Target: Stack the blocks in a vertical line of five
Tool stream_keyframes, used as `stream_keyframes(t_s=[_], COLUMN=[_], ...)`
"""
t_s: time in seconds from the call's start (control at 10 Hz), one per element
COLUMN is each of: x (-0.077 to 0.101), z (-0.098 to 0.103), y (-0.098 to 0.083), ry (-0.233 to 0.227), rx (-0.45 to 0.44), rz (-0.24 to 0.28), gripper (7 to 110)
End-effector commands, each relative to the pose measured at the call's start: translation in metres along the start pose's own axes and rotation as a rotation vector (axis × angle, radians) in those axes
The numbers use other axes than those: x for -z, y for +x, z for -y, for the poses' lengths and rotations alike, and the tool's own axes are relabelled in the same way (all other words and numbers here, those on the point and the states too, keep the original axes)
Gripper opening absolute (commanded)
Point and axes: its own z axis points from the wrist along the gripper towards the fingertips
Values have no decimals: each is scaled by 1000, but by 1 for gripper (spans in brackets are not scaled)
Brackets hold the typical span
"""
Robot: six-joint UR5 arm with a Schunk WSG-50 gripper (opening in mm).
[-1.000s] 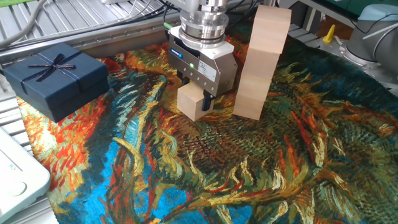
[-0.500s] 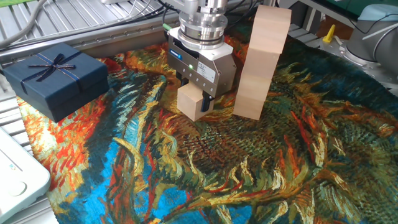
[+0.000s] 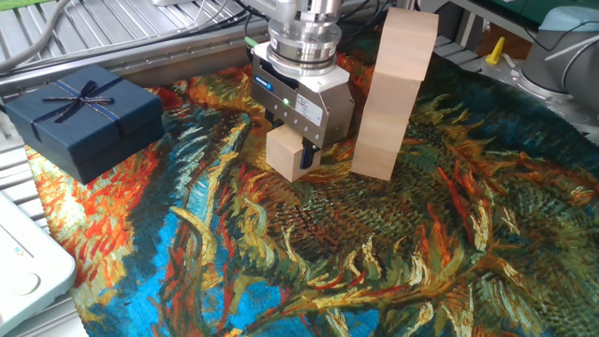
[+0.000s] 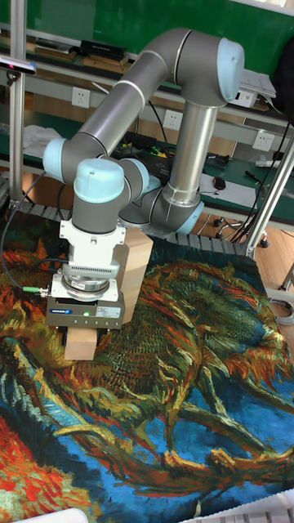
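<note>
My gripper (image 3: 296,157) points straight down, shut on a single pale wooden block (image 3: 285,154) whose underside sits at or just above the painted cloth. One dark finger (image 3: 310,154) shows on the block's right side. Just to the right, a tall upright column of stacked blocks (image 3: 395,94) stands on the cloth, close beside the gripper body; I cannot make out its seams. In the tall fixed view the held block (image 4: 80,347) shows under the gripper (image 4: 82,333), and the column (image 4: 137,261) is partly hidden behind the wrist.
A dark navy gift box with a ribbon bow (image 3: 82,117) sits at the left edge of the colourful painted cloth (image 3: 393,253). A white device (image 3: 23,267) lies at the lower left. Metal rails and cables run along the back.
The gripper with its block has edged very slightly left and up; the column has not moved.
</note>
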Motion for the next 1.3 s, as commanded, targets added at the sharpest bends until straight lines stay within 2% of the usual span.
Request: stream_keyframes(t_s=[0.0, 0.3, 0.4, 0.5, 0.6, 0.9, 1.0, 1.2], x=[1, 3, 6, 9, 12, 24, 40, 86], z=[-2, -1, -1, -1, -3, -11, -19, -27], y=[-1, 0, 1, 2, 2, -9, -15, -29], ry=[-11, -15, -16, -11, -14, -33, -52, -62], rx=[-16, -21, -32, -52, -59, -64, -64, -17], rz=[3, -4, -15, -26, -32, -16, -13, -14], gripper=[44, 44, 22, 22, 7, 7, 7, 7])
